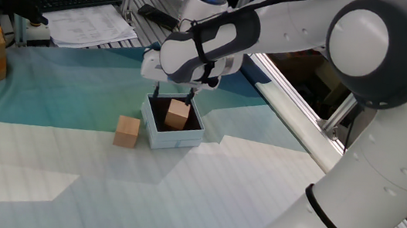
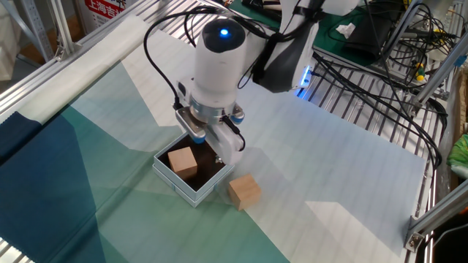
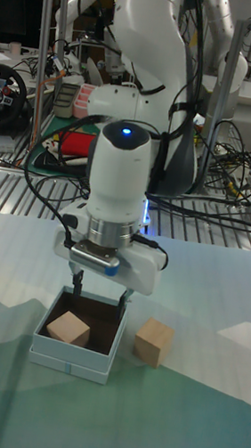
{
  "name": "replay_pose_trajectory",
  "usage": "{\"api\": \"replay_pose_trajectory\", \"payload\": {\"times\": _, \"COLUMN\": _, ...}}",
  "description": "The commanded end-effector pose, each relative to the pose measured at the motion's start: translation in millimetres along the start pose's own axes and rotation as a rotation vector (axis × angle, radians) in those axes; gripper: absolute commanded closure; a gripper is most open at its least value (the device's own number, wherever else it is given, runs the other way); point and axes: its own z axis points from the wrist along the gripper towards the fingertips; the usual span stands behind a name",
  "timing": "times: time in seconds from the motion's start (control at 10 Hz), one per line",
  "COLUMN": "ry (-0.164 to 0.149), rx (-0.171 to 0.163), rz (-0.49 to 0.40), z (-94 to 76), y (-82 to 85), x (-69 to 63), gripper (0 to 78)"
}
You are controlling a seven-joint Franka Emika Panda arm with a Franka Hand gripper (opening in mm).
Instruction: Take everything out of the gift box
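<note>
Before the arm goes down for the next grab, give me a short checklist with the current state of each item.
1. One cube already out, on the cloth beside the box: ok.
2. Second cube still inside the box, so the job is unfinished: not ok.
3. Claw open and carrying nothing: ok.
4. Claw centred over the remaining cube: not ok; it hangs over the empty half of the box.
5. Box sitting flat and upright: ok.
6. Fingers will miss the box walls on descent: cannot tell.

Table (image 1: 241, 189) with teal-white cloth, gift box (image 1: 172, 133), 1 wooden cube (image 1: 127, 131) beside it
</note>
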Motion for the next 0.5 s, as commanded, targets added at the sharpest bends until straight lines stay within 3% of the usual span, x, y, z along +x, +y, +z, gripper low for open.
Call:
{"api": "replay_pose_trajectory", "payload": {"times": 0.1, "ry": -0.008, "rx": -0.008, "rz": -0.021, "z": 8.7, "y": -16.4, "x": -6.5, "gripper": 0.1}}
{"api": "replay_pose_trajectory", "payload": {"times": 0.5, "ry": -0.009, "rx": -0.004, "rz": -0.004, "z": 11.8, "y": -21.7, "x": -8.4, "gripper": 0.1}}
